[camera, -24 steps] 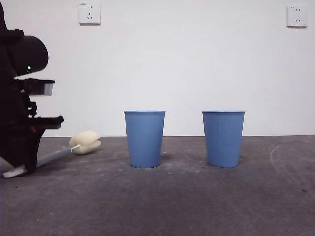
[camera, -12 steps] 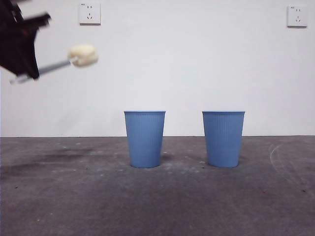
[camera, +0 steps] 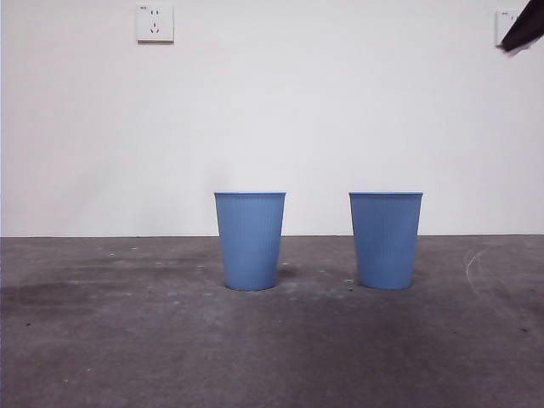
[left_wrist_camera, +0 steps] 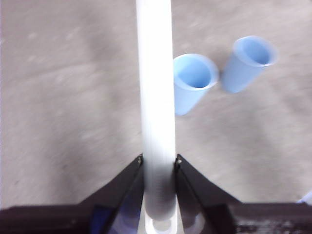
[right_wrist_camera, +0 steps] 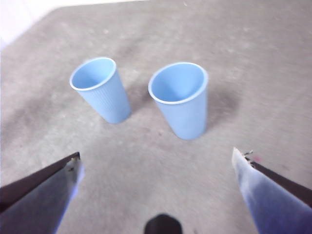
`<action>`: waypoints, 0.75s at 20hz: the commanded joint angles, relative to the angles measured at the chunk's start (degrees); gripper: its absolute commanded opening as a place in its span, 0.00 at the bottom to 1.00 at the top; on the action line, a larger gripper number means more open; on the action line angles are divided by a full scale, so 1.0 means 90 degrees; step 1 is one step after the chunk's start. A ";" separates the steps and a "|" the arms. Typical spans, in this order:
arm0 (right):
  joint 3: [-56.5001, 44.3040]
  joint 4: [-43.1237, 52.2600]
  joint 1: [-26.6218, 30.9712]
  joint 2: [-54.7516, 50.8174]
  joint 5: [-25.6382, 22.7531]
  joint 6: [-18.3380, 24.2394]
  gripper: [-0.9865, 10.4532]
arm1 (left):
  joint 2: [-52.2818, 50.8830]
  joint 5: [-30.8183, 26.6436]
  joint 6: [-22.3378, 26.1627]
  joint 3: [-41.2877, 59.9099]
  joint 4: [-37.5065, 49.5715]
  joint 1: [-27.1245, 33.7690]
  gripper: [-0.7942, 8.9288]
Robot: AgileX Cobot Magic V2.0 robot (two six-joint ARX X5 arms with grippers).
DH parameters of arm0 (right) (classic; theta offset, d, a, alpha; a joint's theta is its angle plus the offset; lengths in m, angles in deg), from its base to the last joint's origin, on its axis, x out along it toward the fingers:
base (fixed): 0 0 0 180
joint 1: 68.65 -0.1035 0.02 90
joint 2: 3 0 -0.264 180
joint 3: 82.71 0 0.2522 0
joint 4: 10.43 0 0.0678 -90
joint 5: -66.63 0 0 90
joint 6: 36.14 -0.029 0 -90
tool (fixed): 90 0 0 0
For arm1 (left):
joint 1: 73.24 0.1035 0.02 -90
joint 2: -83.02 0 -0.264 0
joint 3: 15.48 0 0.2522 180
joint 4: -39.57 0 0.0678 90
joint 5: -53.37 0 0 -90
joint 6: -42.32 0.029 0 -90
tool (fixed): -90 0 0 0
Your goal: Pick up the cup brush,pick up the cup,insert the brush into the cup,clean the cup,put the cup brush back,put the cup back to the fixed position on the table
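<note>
A: Status of left gripper?

B: My left gripper [left_wrist_camera: 158,163] is clamped on the cup brush [left_wrist_camera: 156,97], a long slim pale handle running straight out between the two black jaws. Both jaws press against the handle's sides. The sponge head is out of frame in the left wrist view, and the brush does not appear in the front view.

A: Right gripper?

B: My right gripper [right_wrist_camera: 156,161] is spread wide with nothing between the jaws. It hangs above the rough, mottled dark grey table [right_wrist_camera: 253,58], looking down on both cups. In the front view a black tip [camera: 524,32] shows at 1 o'clock, in the top corner; I cannot tell which arm it belongs to.

A: Cup positions?

B: Two identical tapered blue plastic cups with ribbed sides stand upright on the table, side by side and apart. In the front view, one cup [camera: 250,240] sits just off centre toward 9 o'clock, the other cup [camera: 386,240] toward 3 o'clock. Neither gripper touches either cup.
</note>
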 commanded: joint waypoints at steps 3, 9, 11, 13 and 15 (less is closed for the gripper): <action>-0.1027 0.1498 -0.0843 0.0476 -0.0712 -0.0571 0.63 | -0.0568 0.0097 0.0066 0.0087 -0.0410 0.0019 0.07; -0.1843 0.4087 -0.2057 0.1802 -0.2550 -0.0542 0.63 | -0.0729 0.0117 0.0087 0.0087 -0.0695 -0.0005 0.07; -0.1919 0.4908 -0.2103 0.2395 -0.2812 -0.0471 0.63 | -0.0729 0.0146 0.0090 0.0087 -0.0733 -0.0012 0.07; -0.1921 0.5673 -0.2098 0.3075 -0.2824 -0.0386 0.63 | -0.0729 0.0163 0.0097 0.0087 -0.0733 -0.0032 0.07; -0.1919 0.6360 -0.2098 0.3742 -0.2817 -0.0338 0.63 | -0.0729 0.0163 0.0114 0.0087 -0.0733 -0.0036 0.07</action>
